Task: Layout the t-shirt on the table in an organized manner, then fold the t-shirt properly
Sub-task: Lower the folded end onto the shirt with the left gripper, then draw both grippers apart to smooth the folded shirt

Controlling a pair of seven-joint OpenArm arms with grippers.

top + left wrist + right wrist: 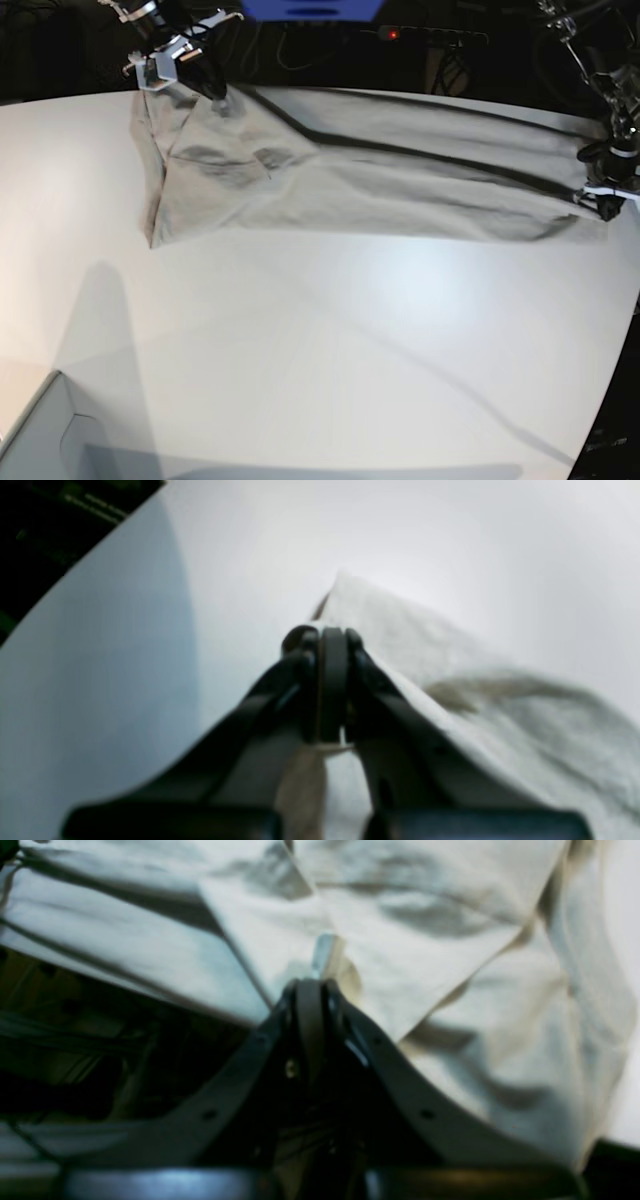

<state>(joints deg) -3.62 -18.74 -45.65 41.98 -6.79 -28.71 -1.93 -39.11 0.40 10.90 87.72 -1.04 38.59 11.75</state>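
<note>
1. The t-shirt (370, 185) is stretched in a long band across the far side of the tabletop (330, 340), roughly 10 to 2 o'clock in the base view, still wrinkled and bunched at the 10 o'clock end.
2. The left end effector (332, 640) is clamped shut on a fabric edge out near 3 o'clock.
3. The right end effector (310, 990) is pinched closed on the shirt too, up at 10 o'clock.
4. Risk, I'd say: the cloth hangs taut between them, so pulling harder could slip a thin pinch loose.
5. Also, it's close to the tabletop's far rim, so a dropped end could slide off.
6. That folded-over bit at 10 o'clock might get pressed in if laid down as is.
</note>
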